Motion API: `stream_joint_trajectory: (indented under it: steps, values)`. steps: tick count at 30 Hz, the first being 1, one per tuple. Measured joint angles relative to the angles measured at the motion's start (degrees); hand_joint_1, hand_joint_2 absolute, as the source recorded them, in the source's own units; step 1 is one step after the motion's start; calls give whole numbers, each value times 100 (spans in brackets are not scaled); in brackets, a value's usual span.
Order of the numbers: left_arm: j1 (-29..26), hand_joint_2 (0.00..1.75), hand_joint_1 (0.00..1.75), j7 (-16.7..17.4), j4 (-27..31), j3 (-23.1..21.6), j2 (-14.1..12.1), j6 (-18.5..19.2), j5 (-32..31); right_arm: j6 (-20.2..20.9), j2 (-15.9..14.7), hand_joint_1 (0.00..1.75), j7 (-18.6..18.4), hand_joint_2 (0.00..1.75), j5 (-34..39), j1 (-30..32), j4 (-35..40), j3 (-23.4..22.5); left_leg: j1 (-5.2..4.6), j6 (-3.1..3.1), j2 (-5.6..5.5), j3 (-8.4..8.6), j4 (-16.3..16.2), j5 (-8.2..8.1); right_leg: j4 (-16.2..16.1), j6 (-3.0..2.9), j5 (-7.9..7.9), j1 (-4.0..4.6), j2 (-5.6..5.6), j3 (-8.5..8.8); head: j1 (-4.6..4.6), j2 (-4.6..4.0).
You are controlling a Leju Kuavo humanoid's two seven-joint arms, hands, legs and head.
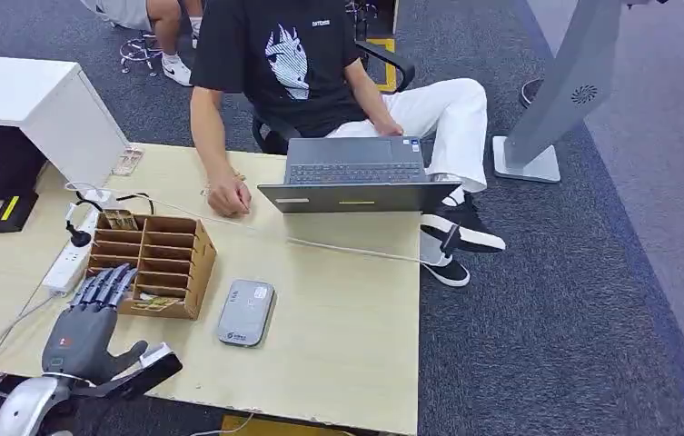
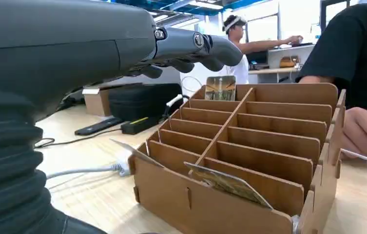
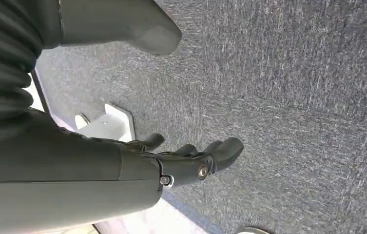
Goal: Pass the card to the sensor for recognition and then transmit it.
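While my right hand (image 3: 191, 163) hangs over the carpet holding nothing, its fingers half hidden, my left hand (image 1: 84, 327) hovers flat, fingers spread and empty, at the table's (image 1: 347, 345) near-left corner, fingertips over the cardboard organizer (image 1: 152, 263) holding cards (image 2: 227, 184).

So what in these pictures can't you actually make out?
- Print on the grey sensor: too small in the head view.
- Cards in the cardboard organizer: its dividers hide most of each; the upright card shows a blurred picture.
- Left hand: its palm faces away in the head view.
- Person: cut off by the top edge.
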State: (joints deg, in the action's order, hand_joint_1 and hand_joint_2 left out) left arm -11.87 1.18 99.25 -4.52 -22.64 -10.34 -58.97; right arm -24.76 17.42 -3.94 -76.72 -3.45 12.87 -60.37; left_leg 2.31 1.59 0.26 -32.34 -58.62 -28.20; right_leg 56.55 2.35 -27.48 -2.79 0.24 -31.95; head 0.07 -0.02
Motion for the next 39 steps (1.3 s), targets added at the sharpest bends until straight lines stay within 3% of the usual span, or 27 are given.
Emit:
stream_joint_trajectory:
  steps: [39]
  values:
    - [525,175,0,-87,-872,-190,352,-33,-376,11,0,0,206,175,87,-2,-2,0,0,0,0,1,0,0,0,0,0,0,0,-1,0,0]
